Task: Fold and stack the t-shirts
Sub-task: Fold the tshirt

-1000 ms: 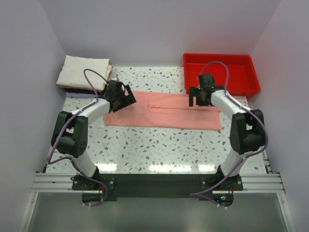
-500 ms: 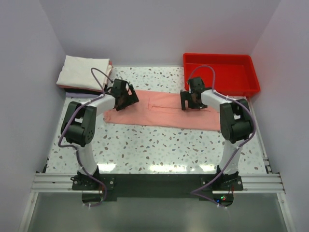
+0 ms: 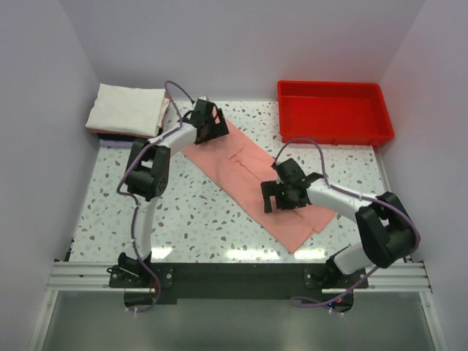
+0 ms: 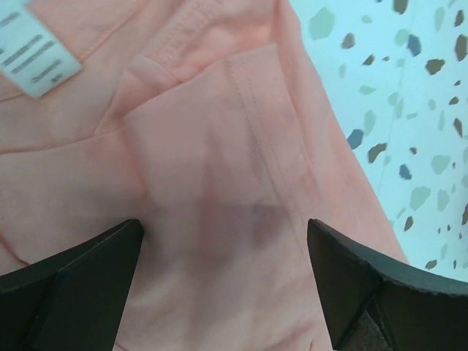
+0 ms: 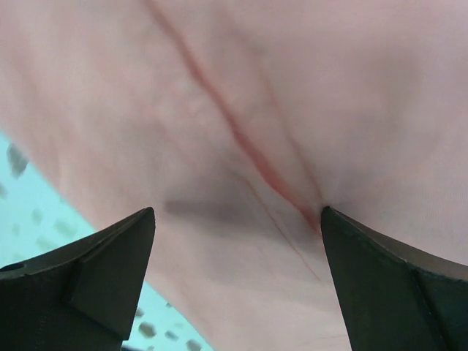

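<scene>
Both spread wide over diagonal salmon-pink t-shirt (image 3: 235,165): left gripper (image 3: 209,121) by white neck label (image 4: 36,53), right gripper (image 3: 282,199) toward near end.

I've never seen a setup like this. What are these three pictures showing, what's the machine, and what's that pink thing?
This is a two-armed robot bolted at the near edge of a speckled table. The wide picture looks down from above and behind. The other two come from a camera on each wrist, so the dark wedges are that gripper's own fingers. A salmon-pink cotton t-shirt lies flat, slanted across the table. The left gripper is over its far end, near the white neck label; the right gripper is over its near half. Both are open, holding nothing. Far left sits a stack of folded shirts, cream on top; far right, a red plastic tray.
</scene>
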Tool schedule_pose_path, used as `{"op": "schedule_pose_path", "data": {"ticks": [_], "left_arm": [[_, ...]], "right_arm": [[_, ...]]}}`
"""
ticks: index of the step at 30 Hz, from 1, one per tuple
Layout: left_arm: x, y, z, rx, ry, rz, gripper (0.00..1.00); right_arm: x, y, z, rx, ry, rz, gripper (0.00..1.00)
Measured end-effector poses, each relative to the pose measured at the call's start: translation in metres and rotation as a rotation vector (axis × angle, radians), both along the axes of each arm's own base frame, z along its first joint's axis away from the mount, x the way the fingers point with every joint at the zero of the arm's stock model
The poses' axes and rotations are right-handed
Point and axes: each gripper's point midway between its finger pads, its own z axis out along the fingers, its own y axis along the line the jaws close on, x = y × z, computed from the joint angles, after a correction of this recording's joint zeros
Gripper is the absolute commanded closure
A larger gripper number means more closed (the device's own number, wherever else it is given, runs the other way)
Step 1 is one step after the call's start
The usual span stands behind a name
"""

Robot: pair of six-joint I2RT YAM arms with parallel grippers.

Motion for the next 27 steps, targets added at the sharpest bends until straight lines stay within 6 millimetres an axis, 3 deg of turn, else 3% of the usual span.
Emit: {"op": "schedule_pose_path", "data": {"ticks": [3,6,9,13,16,19,27], "left_arm": [[0.024,-0.028,0.001,-0.009,-0.031,-0.035,0.00],[0.045,-0.052,0.003,-0.034,-0.058,-0.066,0.00],[0.061,-0.072,0.005,-0.066,-0.086,-0.096,0.00],[0.072,-0.083,0.007,-0.095,-0.108,-0.106,0.00],[0.076,-0.086,0.008,-0.117,-0.116,-0.102,0.00],[0.081,-0.092,0.009,-0.153,-0.138,-0.111,0.00],[0.105,-0.119,0.017,-0.319,-0.229,-0.130,0.00]], "right_arm": [[-0.047,0.035,0.002,0.073,0.043,0.093,0.01],[-0.081,0.069,0.005,0.143,0.088,0.179,0.01],[-0.106,0.098,0.008,0.191,0.127,0.260,0.01],[-0.132,0.138,0.013,0.231,0.179,0.374,0.01],[-0.140,0.160,0.016,0.252,0.197,0.427,0.01],[-0.138,0.169,0.020,0.256,0.187,0.438,0.01],[-0.100,0.158,0.042,0.119,0.045,0.323,0.01]]}}
